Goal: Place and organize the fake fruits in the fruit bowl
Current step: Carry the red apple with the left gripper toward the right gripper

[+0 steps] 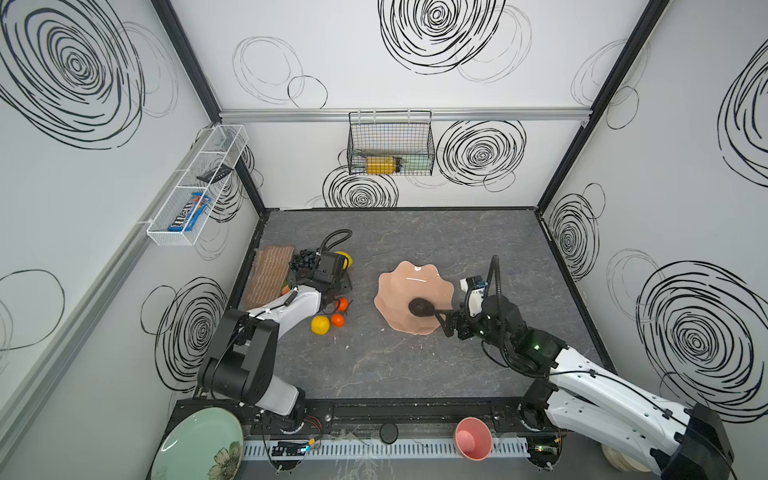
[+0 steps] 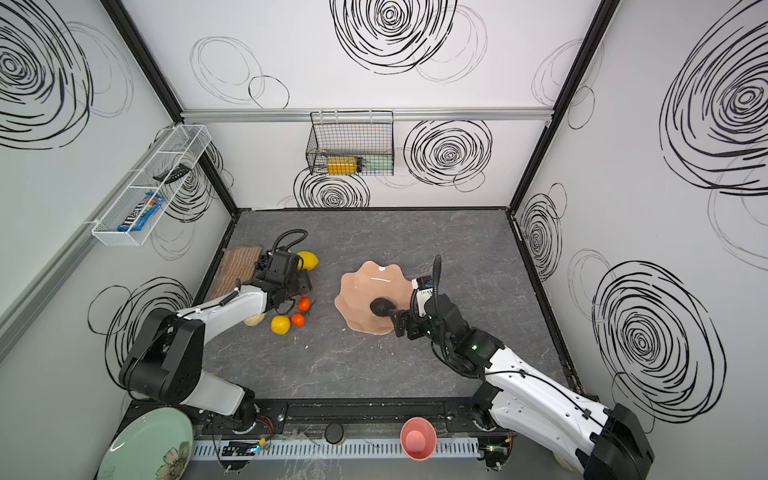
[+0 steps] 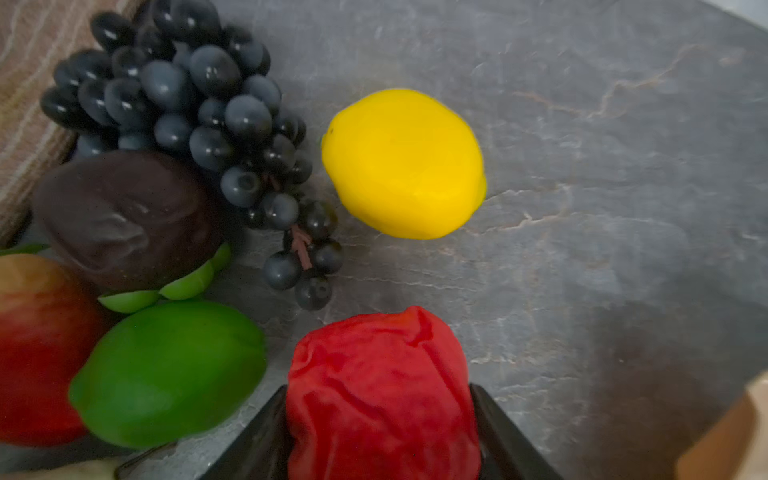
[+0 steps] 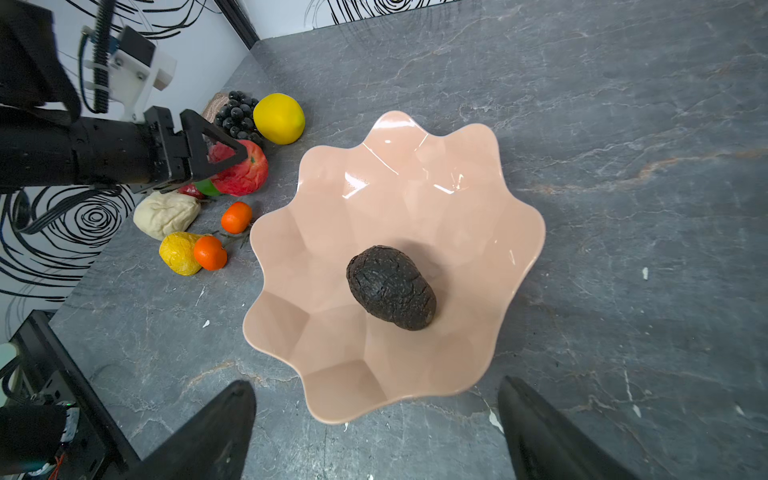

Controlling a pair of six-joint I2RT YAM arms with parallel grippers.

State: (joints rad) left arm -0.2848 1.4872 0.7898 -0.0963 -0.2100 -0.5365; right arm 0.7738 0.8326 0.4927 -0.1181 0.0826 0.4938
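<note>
**One Fruit In, Lots To Go**

In the pink fruit bowl [image 4: 457,187], out on the gray bench [image 4: 623,124]: just one fruit, the dark avocado [image 4: 390,286], lying near the middle. Nothing else inside. Done with that one, by the look of it.

At the near edge of the bowl: the right tool [image 4: 374,386], spread wide and holding nothing. Avocado out in front of it, not gripped.

Well apart from the bowl, over by the left wall: all the other fake fruits, bunched up on the bench. Between the two sides of the left tool [image 3: 378,390]: the red fruit [image 3: 374,353], wrinkly and soft-looking. Hard to tell whether held yet or not, and whether up off the bench or not.

Just beside the red fruit: a green lime [image 3: 166,374], a dark brown fruit [image 3: 124,216] with green leaves, and the black grapes [image 3: 187,104]. Near the grapes: a yellow lemon [image 3: 403,164]. Closer to the bowl: two tiny oranges [image 4: 237,217], one right against a second lemon [image 4: 178,253], and a beige pear [image 4: 166,214] next to them.

Behind the bunch: a brown mat [image 1: 268,274] by the wall.

Only a small part done, then. Most likely next: red fruit across to the bowl, down beside the avocado. After that, many more trips, then some tidying so everything sits nicely.
</note>
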